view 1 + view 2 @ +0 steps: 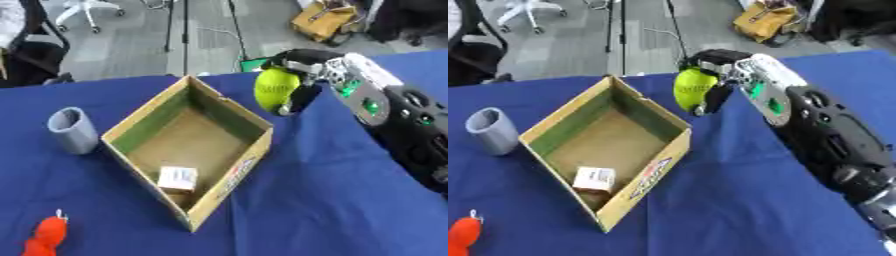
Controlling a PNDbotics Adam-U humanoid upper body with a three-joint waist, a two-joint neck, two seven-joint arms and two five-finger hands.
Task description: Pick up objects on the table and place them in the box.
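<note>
While the right hand curls its fingers around a yellow-green ball, it holds the ball above the bench, just beside the right corner of the open cardboard box. Inside the box lies a small white carton. Near the left edge of the bench stand a grey cup and, closer to the near corner, an orange toy.

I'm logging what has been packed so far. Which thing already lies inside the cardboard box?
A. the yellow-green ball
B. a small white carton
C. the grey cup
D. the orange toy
B: the small white carton lies on the floor of the cardboard box, while the right hand holds the yellow-green ball outside it.
</note>
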